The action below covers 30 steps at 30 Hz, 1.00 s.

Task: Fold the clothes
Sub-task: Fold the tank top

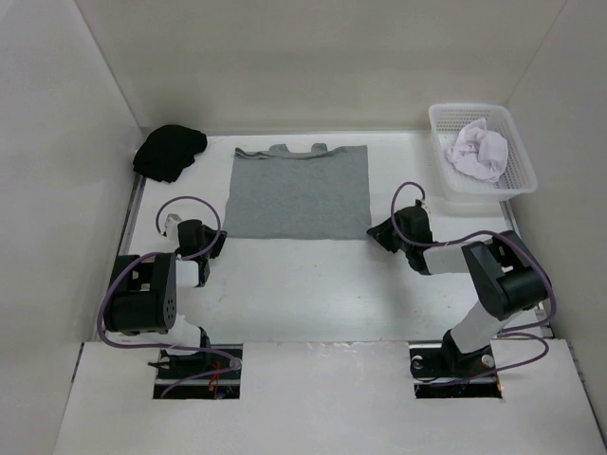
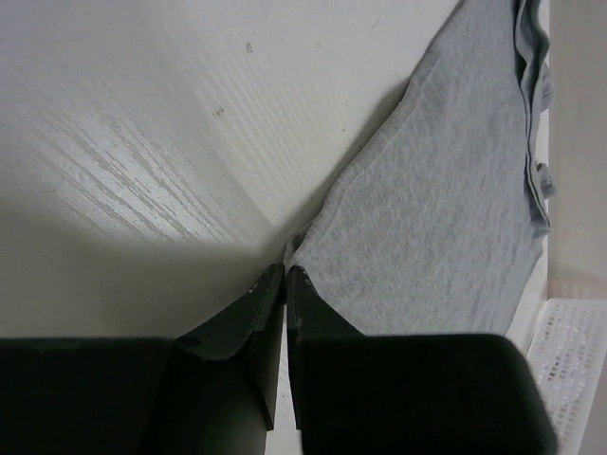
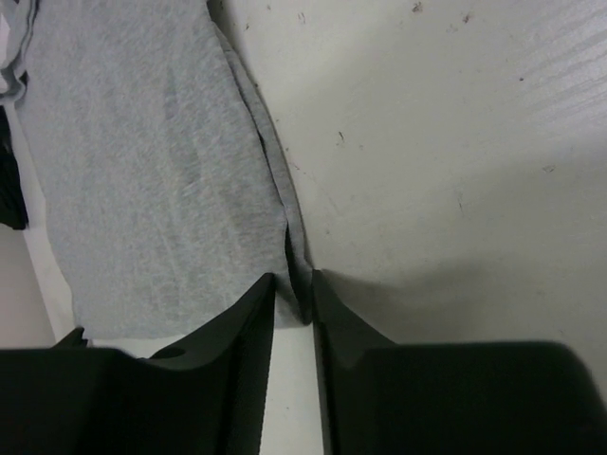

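Grey shirt (image 1: 300, 194) flat, far centre of table (image 1: 313, 284). Left gripper (image 2: 285, 270) pinched on near-left corner. Right gripper (image 3: 293, 281) fingers narrowly apart astride near-right hem. Likely first fold: right must clamp, then both carry corners far.

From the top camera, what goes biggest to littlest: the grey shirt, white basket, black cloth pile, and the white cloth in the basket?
1. plain grey knit shirt
2. white plastic mesh basket
3. black cloth bundle
4. pale pinkish-white crumpled cloth
The last two look nearly alike, so their order is unsure.
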Tool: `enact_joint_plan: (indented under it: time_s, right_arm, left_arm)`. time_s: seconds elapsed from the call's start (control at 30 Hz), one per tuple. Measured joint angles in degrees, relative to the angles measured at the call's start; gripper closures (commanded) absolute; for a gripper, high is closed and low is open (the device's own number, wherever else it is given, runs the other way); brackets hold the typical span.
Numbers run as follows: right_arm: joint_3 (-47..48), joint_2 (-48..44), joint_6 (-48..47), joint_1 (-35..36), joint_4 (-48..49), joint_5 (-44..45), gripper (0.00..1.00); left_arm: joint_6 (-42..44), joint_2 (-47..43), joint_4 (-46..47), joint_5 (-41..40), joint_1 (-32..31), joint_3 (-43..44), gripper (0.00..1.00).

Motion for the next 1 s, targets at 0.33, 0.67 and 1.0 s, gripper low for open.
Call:
enact_joint_plan:
  time_s: [0.33,0.67,1.0]
  right_arm:
    - [-0.3,0.5,1.3,-0.1,0.9,-1.2,0.97]
    - [-8.2,-28.1,-2.2,2.7,-7.7,-0.7,0.99]
    - [12.3,-74.9,-9.4,19.8,-43.0,11.6,0.99]
  left_arm:
    - [-0.1,0.2,1.1,-0.3,-0.1,0.0,1.0]
    - [0.5,-32.6,-10.7,1.5,-0.6,-1.6,1.0]
    - [8.0,-74.4,-44.9,1.3,-4.7,21.5,1.0]
